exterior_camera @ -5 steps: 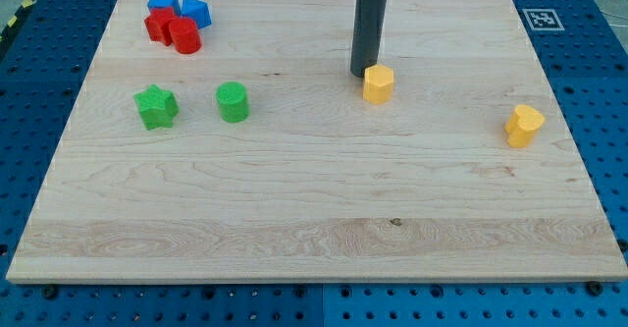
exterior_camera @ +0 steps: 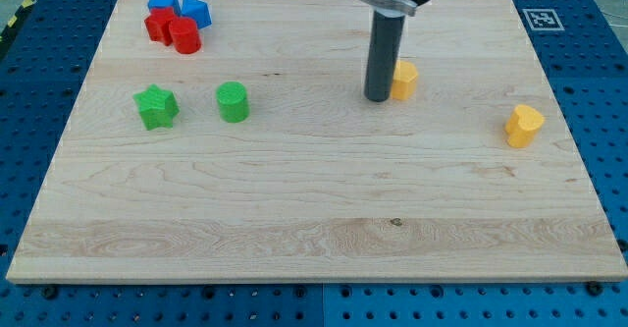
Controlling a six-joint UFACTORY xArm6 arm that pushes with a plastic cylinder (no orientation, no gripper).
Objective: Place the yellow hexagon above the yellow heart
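The yellow hexagon (exterior_camera: 404,79) sits in the upper middle-right of the wooden board (exterior_camera: 314,219). My tip (exterior_camera: 378,97) rests right against the hexagon's left side, and the dark rod hides part of its left edge. The yellow heart (exterior_camera: 524,125) lies near the board's right edge, lower than the hexagon and well to its right.
A green star (exterior_camera: 156,106) and a green cylinder (exterior_camera: 233,102) sit at the left. Two red blocks (exterior_camera: 173,30) and two blue blocks (exterior_camera: 181,7) cluster at the top left corner. A marker tag (exterior_camera: 541,18) sits at the top right.
My tip has moved right and slightly down, and the yellow hexagon has slid to the right and a little up, closer to the heart.
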